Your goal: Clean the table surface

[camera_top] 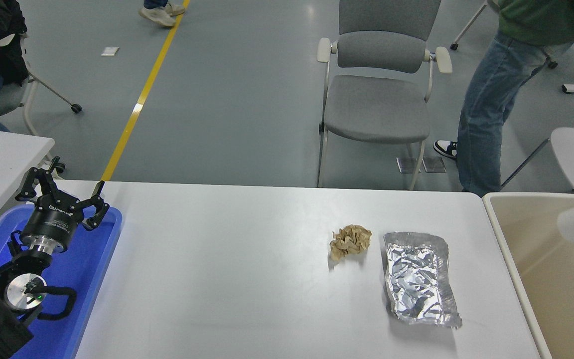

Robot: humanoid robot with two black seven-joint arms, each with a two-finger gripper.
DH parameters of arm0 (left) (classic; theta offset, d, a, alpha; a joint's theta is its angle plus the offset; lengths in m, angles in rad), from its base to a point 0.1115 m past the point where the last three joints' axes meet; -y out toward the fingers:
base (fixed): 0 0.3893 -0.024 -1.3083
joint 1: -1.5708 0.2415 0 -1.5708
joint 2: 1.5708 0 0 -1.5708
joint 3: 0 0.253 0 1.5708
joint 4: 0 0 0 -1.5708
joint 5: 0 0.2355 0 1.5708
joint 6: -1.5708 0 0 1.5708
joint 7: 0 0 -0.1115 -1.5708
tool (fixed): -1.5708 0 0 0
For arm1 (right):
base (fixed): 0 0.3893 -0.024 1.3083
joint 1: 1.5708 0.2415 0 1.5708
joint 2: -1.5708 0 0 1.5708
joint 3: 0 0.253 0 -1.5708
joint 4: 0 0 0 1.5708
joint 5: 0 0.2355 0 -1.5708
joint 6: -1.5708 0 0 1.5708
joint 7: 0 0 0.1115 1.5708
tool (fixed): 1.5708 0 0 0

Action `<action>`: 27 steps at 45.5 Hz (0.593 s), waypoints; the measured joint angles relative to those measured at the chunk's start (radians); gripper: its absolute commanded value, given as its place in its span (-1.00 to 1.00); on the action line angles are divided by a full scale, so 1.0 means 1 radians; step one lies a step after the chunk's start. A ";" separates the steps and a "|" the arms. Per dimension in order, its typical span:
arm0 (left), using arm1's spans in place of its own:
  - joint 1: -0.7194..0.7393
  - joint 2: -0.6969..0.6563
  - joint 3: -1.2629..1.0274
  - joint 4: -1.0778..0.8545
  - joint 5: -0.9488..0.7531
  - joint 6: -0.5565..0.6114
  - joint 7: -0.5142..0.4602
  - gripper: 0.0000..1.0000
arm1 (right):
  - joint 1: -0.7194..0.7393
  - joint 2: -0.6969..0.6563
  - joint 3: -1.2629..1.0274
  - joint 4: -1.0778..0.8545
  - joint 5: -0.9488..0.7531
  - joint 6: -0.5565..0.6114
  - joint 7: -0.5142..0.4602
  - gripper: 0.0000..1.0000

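across the view the table surface (227, 279) was spread, with 1 brown paper wad (350, 241) and 1 foil wrapper (420, 279) lying just beside each other at its right. the left gripper (63, 195) was parked over a blue tray (98, 259), fingers spread wide. a beige bin (541, 279) was set at the right edge.

Left arm parked at lower left, wrist angled up, left gripper (63, 192) with fingers spread apart
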 measured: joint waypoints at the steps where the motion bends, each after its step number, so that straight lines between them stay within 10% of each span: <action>1: 0.000 0.000 0.000 0.000 0.000 0.000 0.000 1.00 | -0.001 0.007 -0.011 -0.009 0.000 -0.015 0.000 -1.00; 27: 0.000 0.000 0.000 0.000 0.000 0.000 0.000 1.00 | -0.234 0.414 -0.165 -0.533 0.150 -0.507 -0.001 -1.00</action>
